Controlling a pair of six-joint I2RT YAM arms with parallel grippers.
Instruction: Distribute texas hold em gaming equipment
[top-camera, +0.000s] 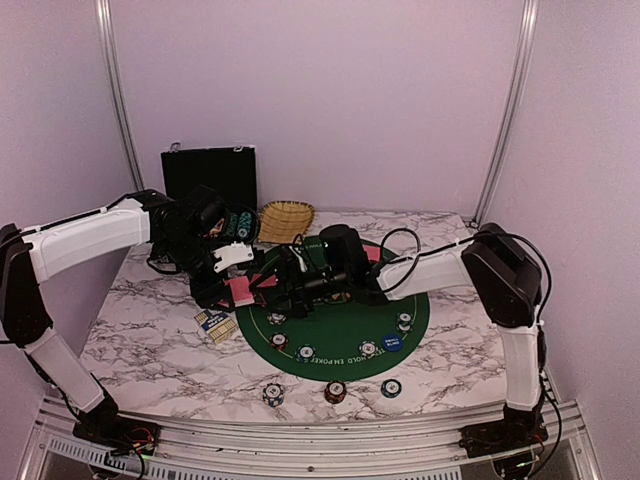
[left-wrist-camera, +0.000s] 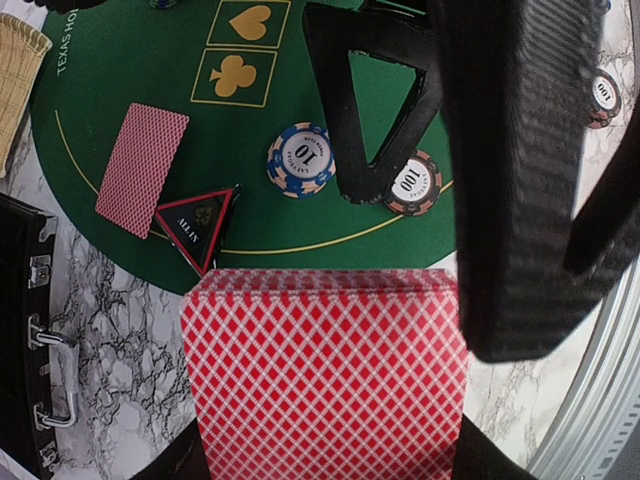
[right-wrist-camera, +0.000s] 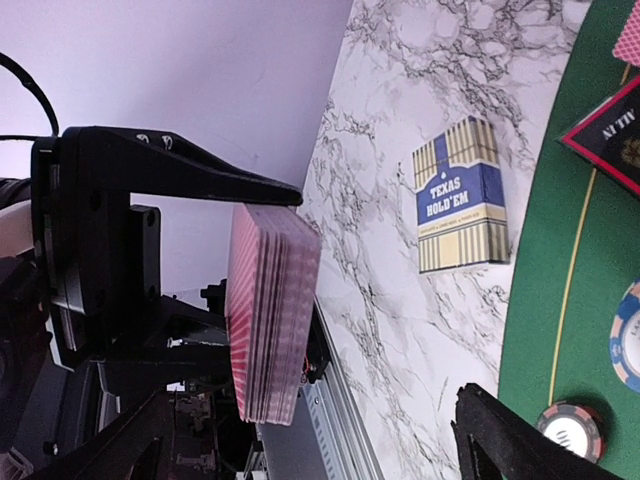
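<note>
My left gripper is shut on a deck of pink-red-backed cards and holds it above the mat's left edge. The deck fills the bottom of the left wrist view. My right gripper is open, right beside the deck. In the right wrist view the deck stands edge-on between its spread jaws. A single card, a black-red triangle marker, a blue 10 chip and a 100 chip lie on the green mat. A blue disc lies on the mat's right side.
A Texas Hold'em card box lies on the marble left of the mat. Three chips sit along the table's front edge. The black case and straw basket stand at the back.
</note>
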